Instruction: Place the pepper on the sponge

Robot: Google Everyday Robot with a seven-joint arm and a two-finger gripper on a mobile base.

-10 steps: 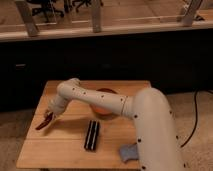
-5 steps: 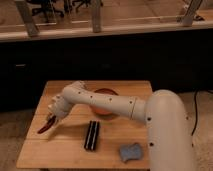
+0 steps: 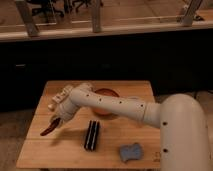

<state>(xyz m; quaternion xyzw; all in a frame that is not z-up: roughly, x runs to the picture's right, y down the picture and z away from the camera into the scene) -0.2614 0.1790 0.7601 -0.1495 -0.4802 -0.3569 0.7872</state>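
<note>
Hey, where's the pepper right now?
In the camera view, the pepper is at the table's left side, in the shut gripper, left of the black bar; the sponge lies far off at front right.

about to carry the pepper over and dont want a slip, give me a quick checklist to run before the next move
1. Gripper shut on the pepper, over the table's left side: ok.
2. Pepper clear of the table: cannot tell; its tip hangs low near the wood.
3. Sponge uncovered, lying flat at front right: ok.
4. Straight path to the sponge: not ok for a low sweep; the black ridged bar lies between.
5. Orange bowl at the back, off the route: ok.
</note>
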